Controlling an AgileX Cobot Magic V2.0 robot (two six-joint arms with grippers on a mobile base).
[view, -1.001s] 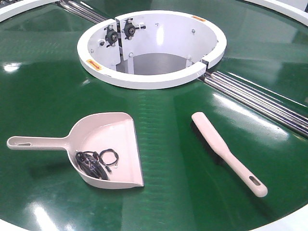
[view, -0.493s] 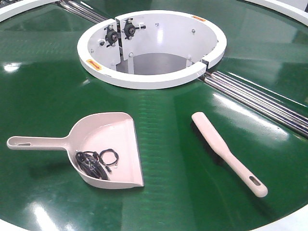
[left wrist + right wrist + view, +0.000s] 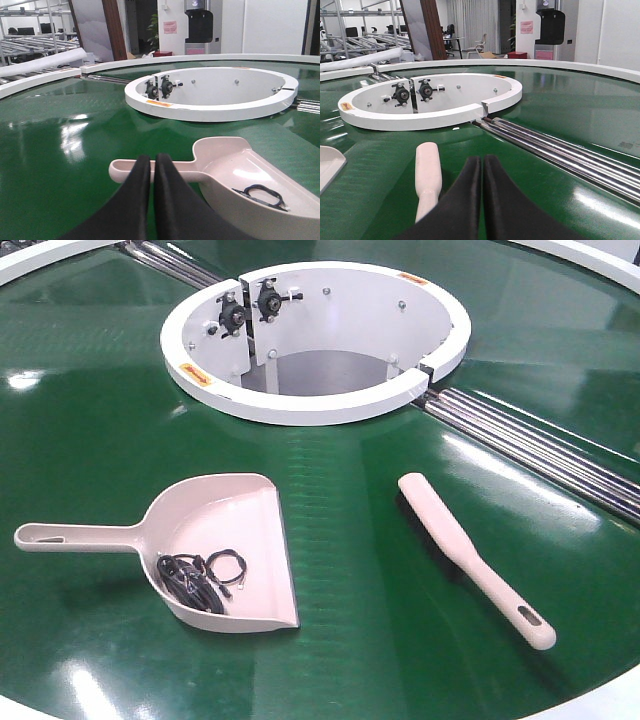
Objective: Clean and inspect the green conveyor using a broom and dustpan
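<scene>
Pink dustpan (image 3: 225, 540) and broom (image 3: 470, 555) on green conveyor (image 3: 100, 440), labels illegible.

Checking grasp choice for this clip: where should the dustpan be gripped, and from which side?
Probably the long straight handle, not the scoop. The dustpan lies flat on the green conveyor with black cable bits inside, and its handle points left, bare and narrow. The left gripper, jaws shut, is still short of it; come from above or the left.

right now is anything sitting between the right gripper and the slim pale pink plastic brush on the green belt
Nothing visible. In the right wrist view the shut right gripper sits just beside the slim pale pink plastic brush, with only bare glossy green belt between them. The pale pink dustpan lies well off to the left.
</scene>
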